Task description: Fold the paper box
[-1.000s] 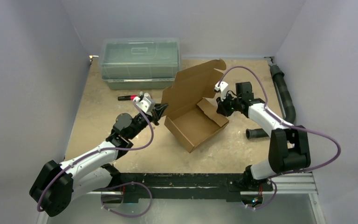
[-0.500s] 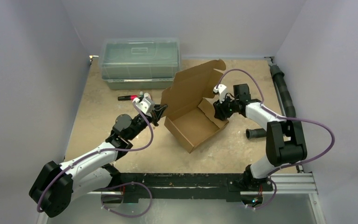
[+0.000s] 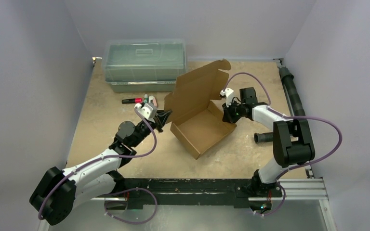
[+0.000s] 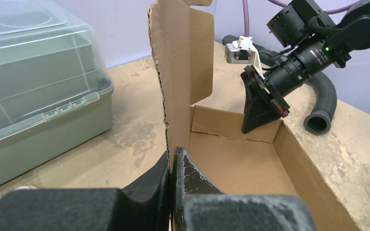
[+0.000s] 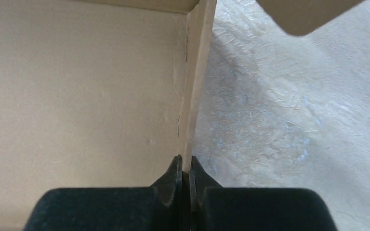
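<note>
1. Two grips now bracket the paper box (image 3: 200,131), which sits open near the centre of the table (image 3: 231,161), one tray corner pointing toward 6 o'clock.
2. At the tray's 9 o'clock corner, the left gripper (image 3: 165,115) is clenched on the raised lid's side edge, well above the tray. This hold matches the previous second.
3. At the tray's 3 o'clock side, the right gripper (image 3: 227,117) has moved down. Its wrist view shows the jaws pinched tight on the top edge of the upright side wall.
4. On the 11 o'clock side, the lid (image 3: 195,89) stands nearly upright. Its top edge has shifted slightly toward 9 o'clock.
5. Judgement: the fresh right-hand grip steadies the side wall, so the tray is formed and the box held at both ends. Lowering and tucking the lid appears to remain.
6. At 11 o'clock, well apart, the plastic bin (image 3: 144,65) is not involved.
</note>
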You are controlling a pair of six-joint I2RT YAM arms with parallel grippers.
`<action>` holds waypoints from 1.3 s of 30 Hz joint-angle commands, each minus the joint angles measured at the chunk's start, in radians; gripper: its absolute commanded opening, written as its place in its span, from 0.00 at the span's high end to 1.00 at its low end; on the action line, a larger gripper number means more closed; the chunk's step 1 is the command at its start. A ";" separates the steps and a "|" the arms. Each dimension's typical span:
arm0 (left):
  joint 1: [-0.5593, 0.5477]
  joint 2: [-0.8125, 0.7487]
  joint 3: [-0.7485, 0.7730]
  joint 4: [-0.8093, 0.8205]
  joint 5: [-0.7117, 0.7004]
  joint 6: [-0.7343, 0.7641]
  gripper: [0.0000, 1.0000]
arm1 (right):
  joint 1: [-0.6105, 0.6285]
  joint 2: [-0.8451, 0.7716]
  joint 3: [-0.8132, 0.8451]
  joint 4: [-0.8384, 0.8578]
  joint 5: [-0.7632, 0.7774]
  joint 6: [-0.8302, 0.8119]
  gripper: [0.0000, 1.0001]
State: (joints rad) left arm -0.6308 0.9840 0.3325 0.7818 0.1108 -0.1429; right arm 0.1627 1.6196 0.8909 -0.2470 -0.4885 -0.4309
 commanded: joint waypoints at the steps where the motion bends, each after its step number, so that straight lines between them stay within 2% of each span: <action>1: -0.003 -0.013 0.003 0.074 -0.021 -0.066 1.00 | 0.011 -0.116 -0.035 0.102 0.018 0.017 1.00; 2: -0.003 -0.015 0.006 0.075 -0.027 -0.081 0.99 | 0.010 -0.157 -0.056 0.140 0.042 0.021 1.00; 5: -0.003 -0.010 0.015 0.078 -0.028 -0.134 0.76 | 0.010 -0.245 -0.110 0.220 0.090 0.015 1.00; 8: -0.003 0.003 0.017 0.085 -0.024 -0.173 0.64 | 0.010 -0.261 -0.124 0.232 0.126 -0.008 1.00; 13: -0.003 0.004 -0.011 0.108 -0.047 -0.212 0.56 | 0.010 -0.255 -0.130 0.232 0.141 -0.027 1.00; 20: -0.003 -0.023 0.001 0.059 -0.083 -0.225 0.49 | 0.009 -0.214 -0.119 0.206 0.141 -0.042 1.00; 21: -0.004 -0.013 0.009 0.053 -0.085 -0.224 0.49 | 0.010 -0.208 -0.116 0.202 0.140 -0.042 1.00; 23: -0.003 0.023 0.042 0.028 -0.074 -0.204 0.59 | 0.010 -0.196 -0.112 0.196 0.140 -0.043 1.00; 27: -0.003 0.106 0.123 -0.028 -0.022 -0.138 1.00 | 0.011 -0.169 -0.100 0.185 0.150 -0.048 0.99; 35: -0.003 0.132 0.152 -0.044 0.005 -0.109 1.00 | 0.010 -0.118 -0.081 0.175 0.183 -0.059 0.79; 39: -0.003 0.131 0.156 -0.045 0.020 -0.107 1.00 | 0.028 -0.099 -0.071 0.171 0.197 -0.067 0.72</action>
State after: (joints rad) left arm -0.6308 1.1202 0.4416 0.7071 0.1055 -0.2687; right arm 0.1711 1.5124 0.7727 -0.0895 -0.3038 -0.4774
